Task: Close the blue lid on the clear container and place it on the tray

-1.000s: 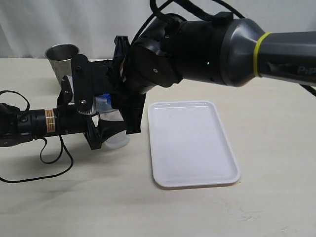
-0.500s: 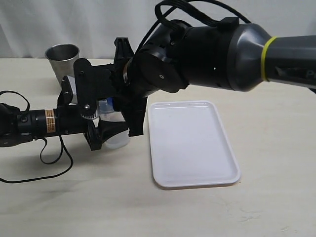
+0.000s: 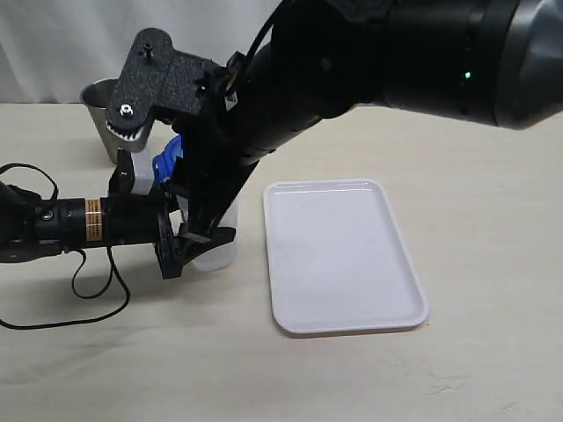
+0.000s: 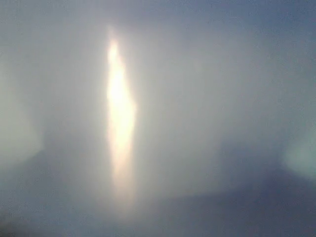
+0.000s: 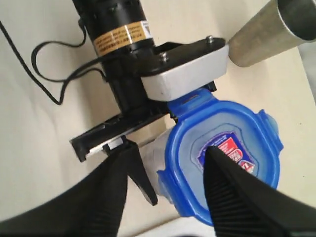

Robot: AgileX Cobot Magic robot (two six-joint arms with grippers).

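The clear container (image 3: 216,255) stands on the table left of the tray (image 3: 343,255). My left gripper (image 3: 204,242) reaches in flat from the left and is shut on the container's sides. The blue lid (image 5: 222,158) with its red-blue sticker sits on top of the container; a blue edge of the lid (image 3: 167,163) shows in the exterior view. My right gripper (image 5: 165,150) hovers just above the lid, open and holding nothing, with one finger over the sticker and the other beyond the lid's rim. The left wrist view is only a pale blur.
A steel cup (image 3: 106,95) stands behind the container, close to the left gripper, and the cup (image 5: 266,29) also shows in the right wrist view. The left arm's cable (image 3: 88,290) loops over the table at the front left. The bulky right arm (image 3: 378,53) hangs over the back middle.
My right gripper has opened and lifted up off the lid, with its arm swinging higher. The left gripper and the container stay where they were.
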